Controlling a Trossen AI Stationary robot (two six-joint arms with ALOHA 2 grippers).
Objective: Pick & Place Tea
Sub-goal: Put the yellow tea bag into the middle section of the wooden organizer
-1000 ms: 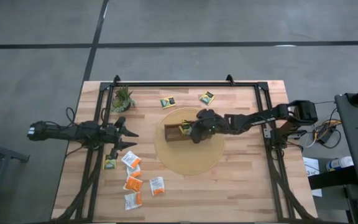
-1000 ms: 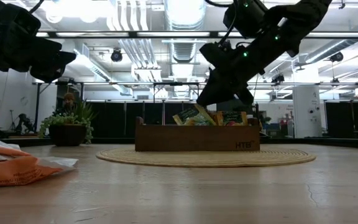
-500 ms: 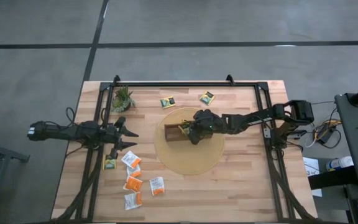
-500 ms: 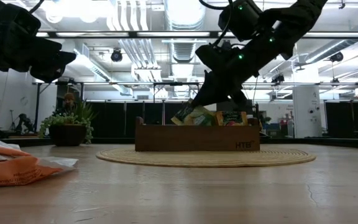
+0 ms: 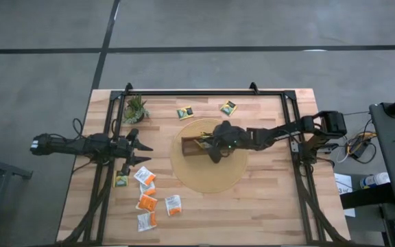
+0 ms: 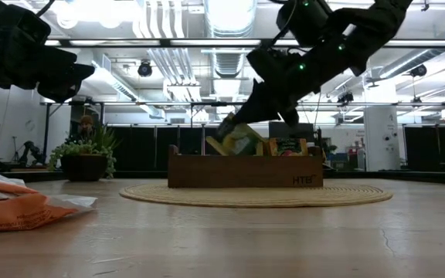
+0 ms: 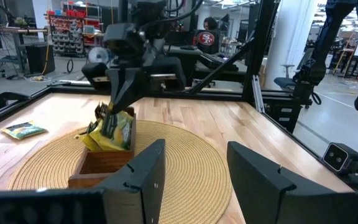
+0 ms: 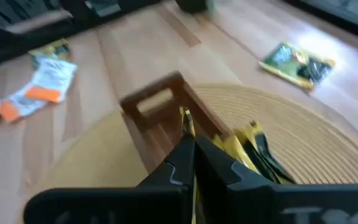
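While the left tool [image 5: 145, 154] hangs partly open beside the scattered sachets [image 5: 147, 200], the right tool [image 8: 190, 144] pinches a yellow sachet [image 7: 118, 129] inside the wooden tray [image 6: 242, 171] on the mat [image 5: 208, 180].

The right arm [image 5: 280, 130] reaches from the right edge of the high view toward the centre, stretched almost straight, with its wrist bent downward. The right gripper [image 5: 210, 143] sits near the middle of the frame, its two fingers [image 8: 188, 163] pressed together. The left arm [image 5: 74, 145] lies level at the left side of the frame. The left gripper [image 5: 141, 154] points to the right with its fingers [image 7: 143, 177] partly open.
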